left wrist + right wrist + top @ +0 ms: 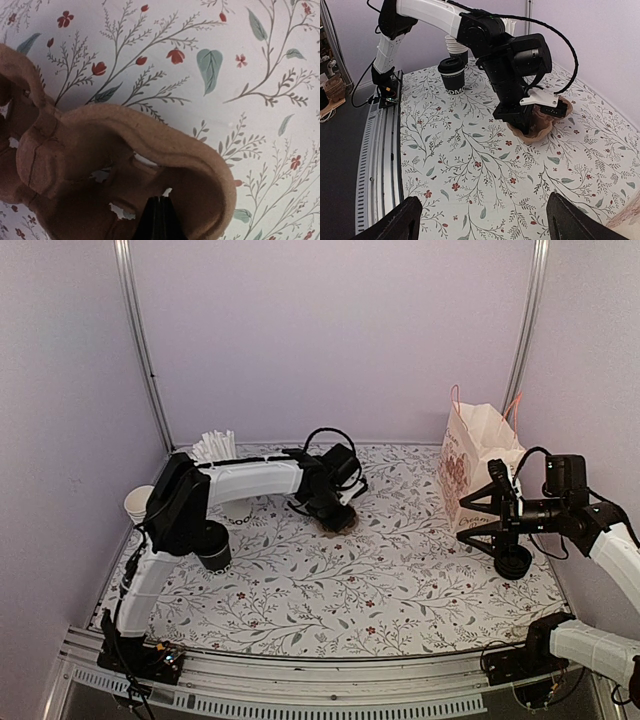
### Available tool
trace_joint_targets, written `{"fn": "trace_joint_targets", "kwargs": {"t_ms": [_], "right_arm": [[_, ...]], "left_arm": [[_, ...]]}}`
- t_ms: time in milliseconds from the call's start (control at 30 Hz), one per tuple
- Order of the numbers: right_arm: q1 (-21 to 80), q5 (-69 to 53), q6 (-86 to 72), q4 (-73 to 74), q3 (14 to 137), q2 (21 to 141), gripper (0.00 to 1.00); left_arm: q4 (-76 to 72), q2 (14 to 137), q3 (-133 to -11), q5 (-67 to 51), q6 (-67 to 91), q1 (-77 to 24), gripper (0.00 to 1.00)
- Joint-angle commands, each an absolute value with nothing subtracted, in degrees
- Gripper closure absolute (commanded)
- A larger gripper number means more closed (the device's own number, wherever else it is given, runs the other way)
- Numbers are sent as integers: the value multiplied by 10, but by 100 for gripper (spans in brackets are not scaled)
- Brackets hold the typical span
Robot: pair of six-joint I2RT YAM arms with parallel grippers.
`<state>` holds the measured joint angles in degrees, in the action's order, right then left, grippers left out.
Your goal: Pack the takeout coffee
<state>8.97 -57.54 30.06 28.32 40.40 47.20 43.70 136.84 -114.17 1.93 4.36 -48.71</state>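
Note:
The takeout coffee (213,554), a black cup with a black lid, stands at the left of the table, partly behind my left arm. It also shows in the right wrist view (451,75). My left gripper (335,508) is over a brown moulded cup carrier (340,524) at mid table. In the left wrist view its jaws (159,212) are shut, tips down in a well of the carrier (100,150), nothing visible between them. My right gripper (480,517) is open and empty, in the air by the paper bag (478,455); its fingers (405,220) stand wide apart.
A straw holder (213,447) and a white-inside cup stack (138,503) stand at the back left. A low black round stack (513,561) sits under my right arm. The pink-handled bag stands upright at the back right. Metal rail (300,680) along the near edge.

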Motion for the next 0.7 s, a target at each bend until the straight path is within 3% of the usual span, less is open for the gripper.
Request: {"fn": "trace_joint_targets", "kwargs": {"t_ms": [0,667], "right_arm": [[87,-572,308,289,400,465,11],[86,-572,312,291,400,464,10]], "left_arm": [[438,1391,-1182,-15,41,-506,100],[436,1426,-1248,-78,67,-548,100]]}}
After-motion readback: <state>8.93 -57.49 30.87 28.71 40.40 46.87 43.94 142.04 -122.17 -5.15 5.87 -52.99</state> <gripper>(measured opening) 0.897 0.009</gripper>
